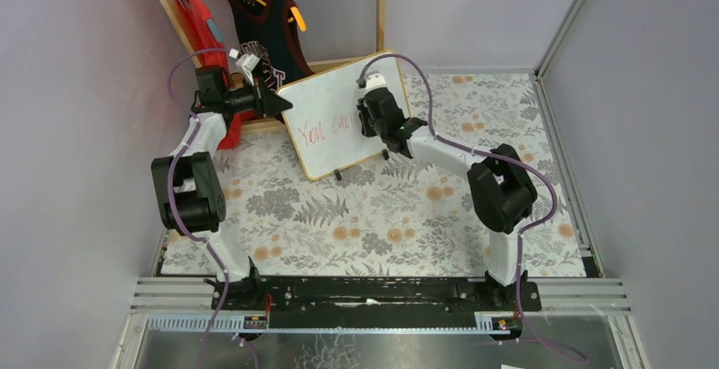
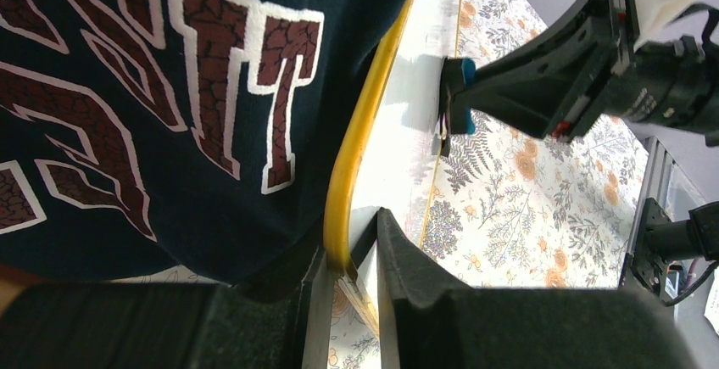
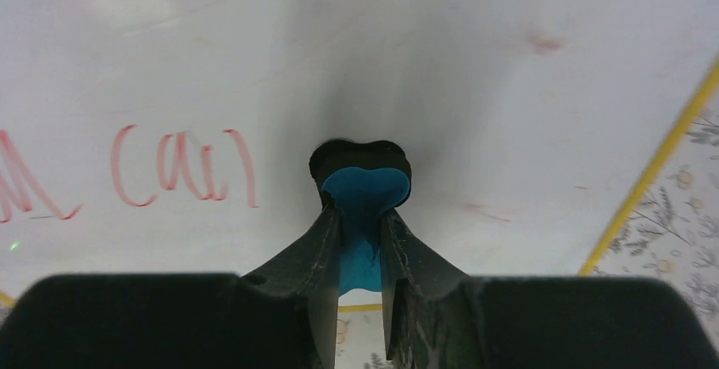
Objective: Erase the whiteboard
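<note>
The whiteboard (image 1: 326,97) stands tilted at the back centre of the table, with red handwriting (image 1: 326,129) on its left half. My left gripper (image 1: 278,102) is shut on the board's upper left edge; the left wrist view shows its jaws (image 2: 350,242) clamped over the yellowish frame (image 2: 360,123). My right gripper (image 1: 370,123) is shut on a blue eraser (image 3: 365,195) and presses it against the white surface (image 3: 526,114), just right of the red letters (image 3: 182,170). The eraser (image 2: 467,102) touches the board in the left wrist view too.
A dark navy jersey (image 1: 259,13) and a red garment (image 1: 199,21) hang on a wooden rack (image 1: 380,4) right behind the board, and the jersey (image 2: 127,89) nearly touches my left gripper. A floral cloth (image 1: 381,208) covers the table. Grey walls close both sides.
</note>
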{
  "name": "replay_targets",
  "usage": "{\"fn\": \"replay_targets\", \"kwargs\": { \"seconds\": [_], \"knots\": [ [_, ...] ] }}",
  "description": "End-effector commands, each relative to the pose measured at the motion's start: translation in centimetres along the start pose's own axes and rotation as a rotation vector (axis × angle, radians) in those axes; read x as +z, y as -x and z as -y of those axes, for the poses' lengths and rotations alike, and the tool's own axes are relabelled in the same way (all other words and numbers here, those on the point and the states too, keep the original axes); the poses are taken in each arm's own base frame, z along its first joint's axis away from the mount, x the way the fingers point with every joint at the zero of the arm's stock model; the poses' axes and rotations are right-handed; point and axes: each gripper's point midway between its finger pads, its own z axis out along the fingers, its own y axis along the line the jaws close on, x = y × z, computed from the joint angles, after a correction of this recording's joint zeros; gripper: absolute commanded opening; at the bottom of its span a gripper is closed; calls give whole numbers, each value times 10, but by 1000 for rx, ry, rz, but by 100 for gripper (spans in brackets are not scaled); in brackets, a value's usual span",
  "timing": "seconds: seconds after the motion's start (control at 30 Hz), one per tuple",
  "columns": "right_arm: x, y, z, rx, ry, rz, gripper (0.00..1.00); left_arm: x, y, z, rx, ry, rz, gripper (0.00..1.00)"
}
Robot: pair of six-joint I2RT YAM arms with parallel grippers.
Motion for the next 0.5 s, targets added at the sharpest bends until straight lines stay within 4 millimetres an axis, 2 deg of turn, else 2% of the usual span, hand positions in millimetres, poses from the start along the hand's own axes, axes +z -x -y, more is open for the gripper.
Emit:
{"fn": "replay_targets", "kwargs": {
  "seconds": [0.0, 0.1, 0.23, 0.37, 0.47],
  "knots": [
    [-10, 28, 64, 51, -125, 76, 0, -3, -20, -31, 49, 134, -37, 0],
    [-14, 28, 84, 57, -166, 78, 0, -3, -21, -31, 48, 135, -37, 0],
    [-18, 30, 91, 60, -177, 87, 0, -3, -21, -31, 49, 135, -38, 0],
    [-15, 33, 71, 79, -111, 92, 0, -3, -22, -31, 45, 135, -39, 0],
    [-12, 37, 43, 61, -75, 99, 0, -3, -24, -32, 42, 134, -41, 0]
  ]
}}
